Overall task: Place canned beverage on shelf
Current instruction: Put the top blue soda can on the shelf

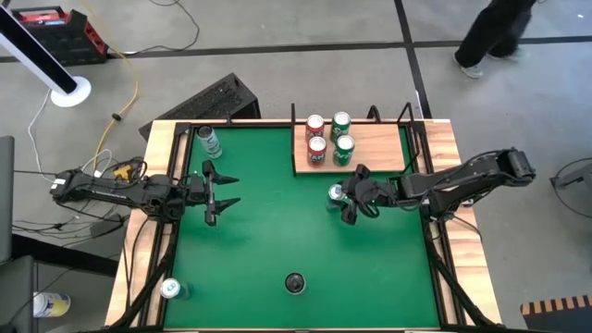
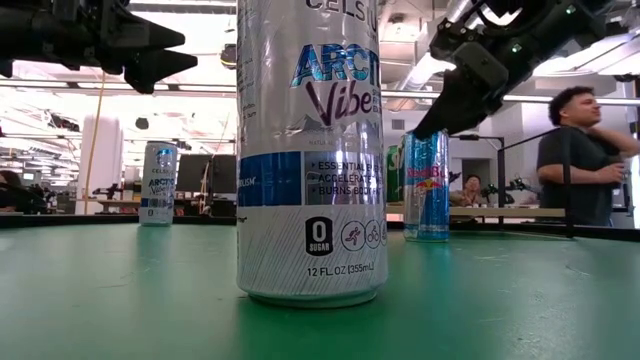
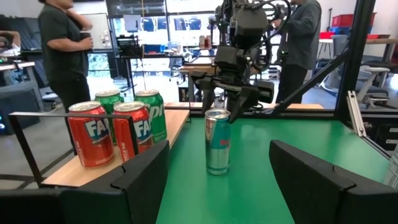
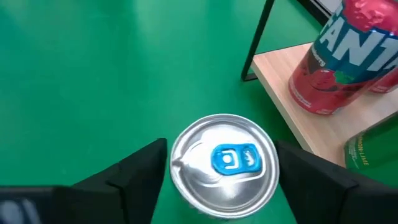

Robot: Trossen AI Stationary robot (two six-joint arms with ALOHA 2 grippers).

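Can (image 1: 335,193), blue and silver, stands upright on the green table (image 1: 277,240), just in front of the shelf (image 1: 375,143) and not yet on it.

Left to right in the high view:
- Left gripper (image 1: 225,191) hovers over the table's left part, well apart from the can, fingers spread wide and empty.
- Two silver cans stand at the left side, one at the far corner (image 1: 209,141), one at the near corner (image 1: 172,289).
- Right gripper (image 1: 344,205) sits over the can, one finger (image 4: 134,171) on each side of its top (image 4: 225,165), closing in with hardly a gap on either side.
- The shelf carries two red cans (image 1: 315,139) and two green cans (image 1: 342,137), all upright.
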